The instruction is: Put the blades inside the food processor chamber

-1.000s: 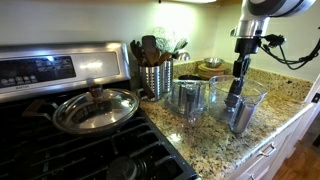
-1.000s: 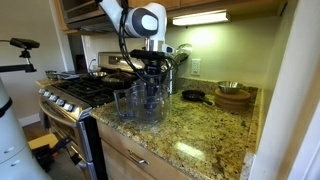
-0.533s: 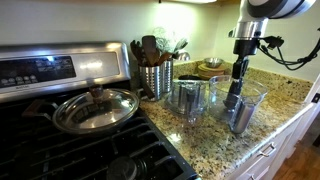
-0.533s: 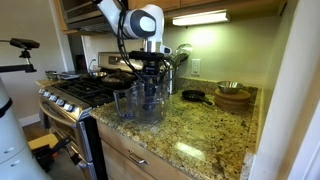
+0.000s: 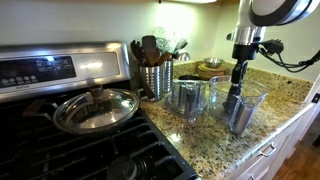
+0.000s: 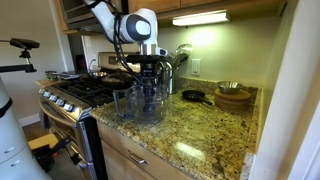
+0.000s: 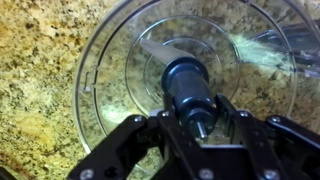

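Blades (image 7: pixel 190 85): dark plastic hub, thin metal cutters at base. Judged stiff, light, edges sharp, hub possibly slick. Take hold by hub stem only. Location: inside clear chamber (image 7: pixel 100 70), near its centre, chamber standing on granite counter (image 7: pixel 40 80). Gripper (image 7: pixel 200 125): jaws narrow, pinching hub top. Arm (image 5: pixel 262 10): wrist pointing straight down into chamber. Full seating not confirmable.

Dark-hubbed blades (image 7: pixel 187 85) with a silver edge stand upright at the centre of the clear round chamber (image 7: pixel 100 60)
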